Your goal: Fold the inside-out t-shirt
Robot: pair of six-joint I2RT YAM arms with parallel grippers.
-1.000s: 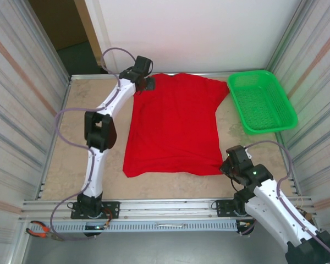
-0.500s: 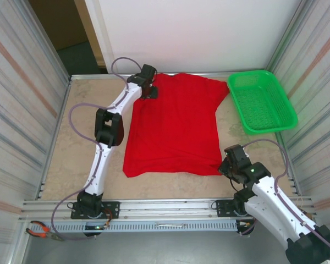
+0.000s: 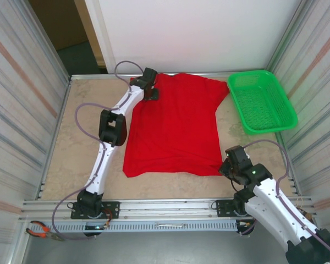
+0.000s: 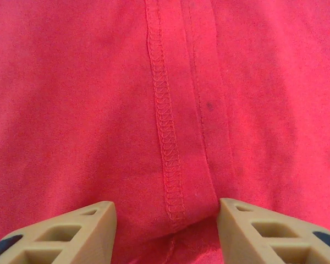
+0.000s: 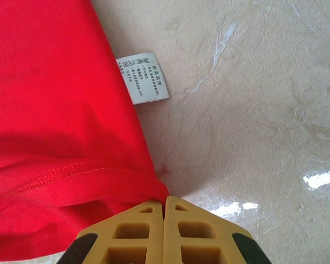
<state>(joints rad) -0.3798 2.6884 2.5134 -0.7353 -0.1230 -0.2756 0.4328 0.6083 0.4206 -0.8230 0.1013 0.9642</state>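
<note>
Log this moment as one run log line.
t-shirt: spread flat, left sleeve folded in | left gripper: open, straddling seam at far left | right gripper: shut on near right hem corner

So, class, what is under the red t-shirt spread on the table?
The t-shirt lies flat on the beige table, visible around it. A white care label pokes out at its side edge. Anything beneath the cloth itself is covered.

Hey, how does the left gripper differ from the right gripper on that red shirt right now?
The left gripper stands open, jaws astride a seam of the t-shirt; the right gripper is shut, jaws pressed together. The left gripper is at the shirt's far left corner, the right gripper at its near right hem corner, by the care label. Both are down at the cloth; whether the right one pinches it is unclear.
</note>
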